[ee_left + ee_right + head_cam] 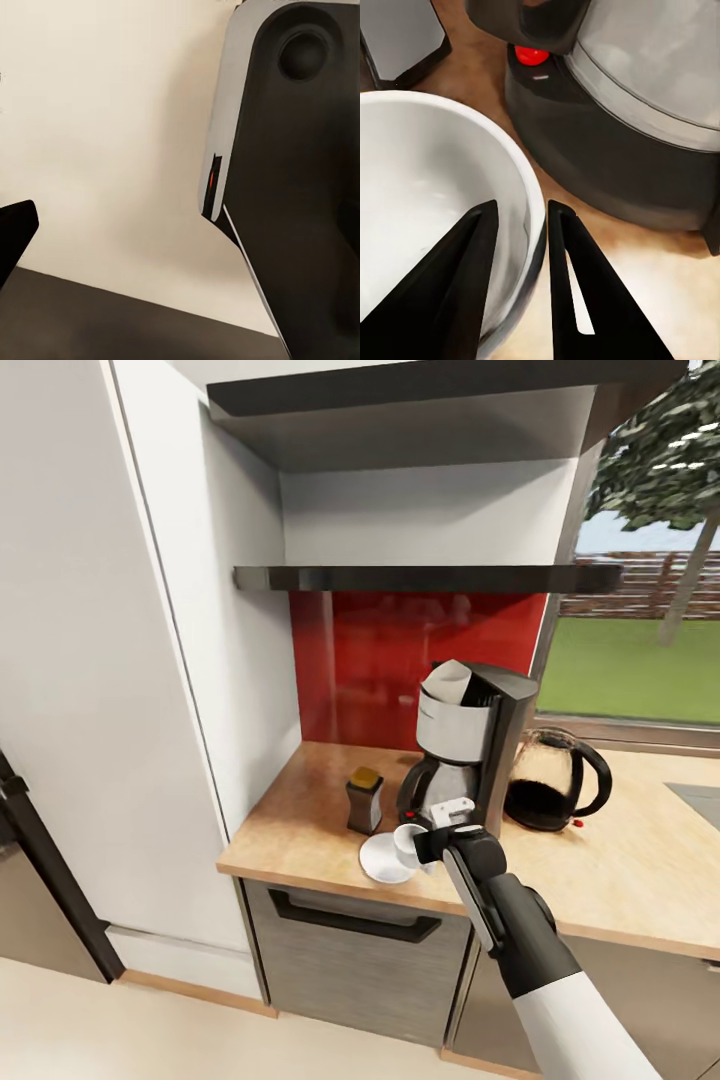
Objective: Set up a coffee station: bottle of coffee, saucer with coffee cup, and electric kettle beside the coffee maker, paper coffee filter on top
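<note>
On the wooden countertop [300, 830], the right gripper [521, 247] pinched the rim of the coffee cup [408, 845] with 1 finger inside and 1 outside, the cup held over the saucer's edge. The cup looked light, rigid, glossy and probably breakable — the rim wall seemed the sound hold. The coffee maker [470, 745] stood just beyond the fingertips, the bottle of coffee [364, 800] off to one side — close quarters; I could not tell the left gripper's state.

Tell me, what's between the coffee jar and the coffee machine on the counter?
The white saucer with the coffee cup held over it sits between the coffee bottle and the coffee maker, toward the counter's front, in the head view.
</note>
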